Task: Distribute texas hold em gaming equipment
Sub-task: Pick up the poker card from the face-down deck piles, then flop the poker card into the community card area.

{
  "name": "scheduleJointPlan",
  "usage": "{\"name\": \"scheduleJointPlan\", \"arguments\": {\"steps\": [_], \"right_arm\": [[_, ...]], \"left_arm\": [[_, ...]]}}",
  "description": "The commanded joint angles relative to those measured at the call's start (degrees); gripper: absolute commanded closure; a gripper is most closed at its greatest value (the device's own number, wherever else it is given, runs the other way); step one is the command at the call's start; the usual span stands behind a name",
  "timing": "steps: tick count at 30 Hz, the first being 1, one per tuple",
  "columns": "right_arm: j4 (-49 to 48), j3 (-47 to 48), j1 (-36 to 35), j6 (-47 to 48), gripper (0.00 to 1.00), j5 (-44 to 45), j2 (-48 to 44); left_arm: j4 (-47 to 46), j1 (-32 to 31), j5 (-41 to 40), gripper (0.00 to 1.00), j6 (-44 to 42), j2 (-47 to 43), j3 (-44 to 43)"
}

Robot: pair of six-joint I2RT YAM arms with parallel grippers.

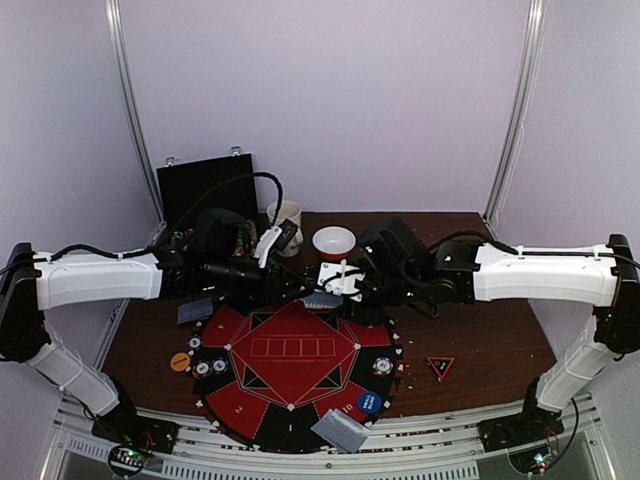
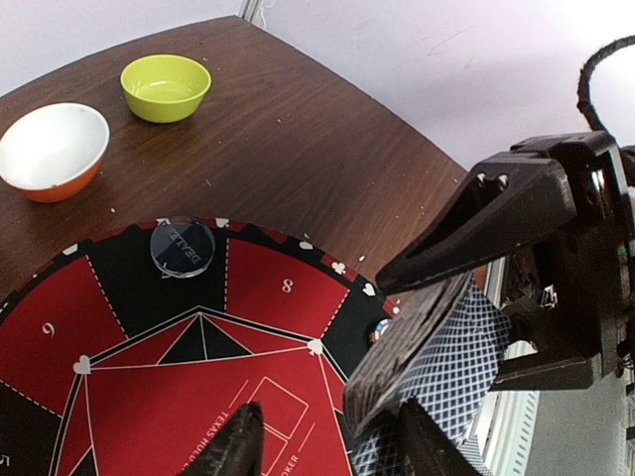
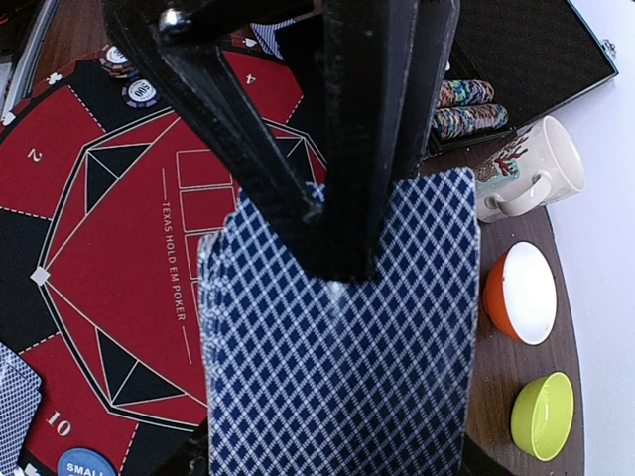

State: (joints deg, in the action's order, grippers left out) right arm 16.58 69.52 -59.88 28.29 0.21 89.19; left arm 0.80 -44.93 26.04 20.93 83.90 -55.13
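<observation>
The right gripper (image 3: pixel 342 253) pinches a deck of cards (image 3: pixel 337 367) by its side edges above the far edge of the round mat (image 1: pixel 292 378). The left gripper (image 2: pixel 327 431) hovers just beside the deck, over the mat, fingers apart with nothing caught between them. I'd say the trick is peeling off only the top card: the backs look slick and thin, diamond-checked blue and white, so nip one corner lightly and slide it sideways without dragging the stack
</observation>
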Motion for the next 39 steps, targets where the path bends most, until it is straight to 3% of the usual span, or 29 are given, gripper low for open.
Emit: {"name": "scheduleJointPlan", "arguments": {"steps": [1,9,15,20,32,39], "right_arm": [[-0.9,2.1,-0.2,0.4,0.44,0.7,-0.2],[-0.6,2.0,-0.2,1.0,0.44,1.7,-0.3],[-0.7,1.9,-0.1,1.3,0.44,1.9,-0.4],[-0.5,1.6,0.0,1.5,0.44,2.4,-0.7],[-1.1,-0.3,2.4,0.7,0.44,1.4,-1.5],[-1.8,-2.2,4.6,0.0,0.44,0.0,-2.9]], "left_arm": [[3.2,0.6,1.2,0.5,-2.3,-1.1,-1.8],[4.4,0.6,3.0,0.51,-2.0,-1.2,-3.5],[6.1,0.7,7.0,0.85,-1.9,0.5,-4.8],[7.9,1.0,7.9,0.99,-2.5,0.0,-5.3],[8.5,2.4,12.4,1.0,-4.0,-3.3,-4.5],[9.3,6.3,17.3,1.0,-4.4,-6.1,-5.1]]}}
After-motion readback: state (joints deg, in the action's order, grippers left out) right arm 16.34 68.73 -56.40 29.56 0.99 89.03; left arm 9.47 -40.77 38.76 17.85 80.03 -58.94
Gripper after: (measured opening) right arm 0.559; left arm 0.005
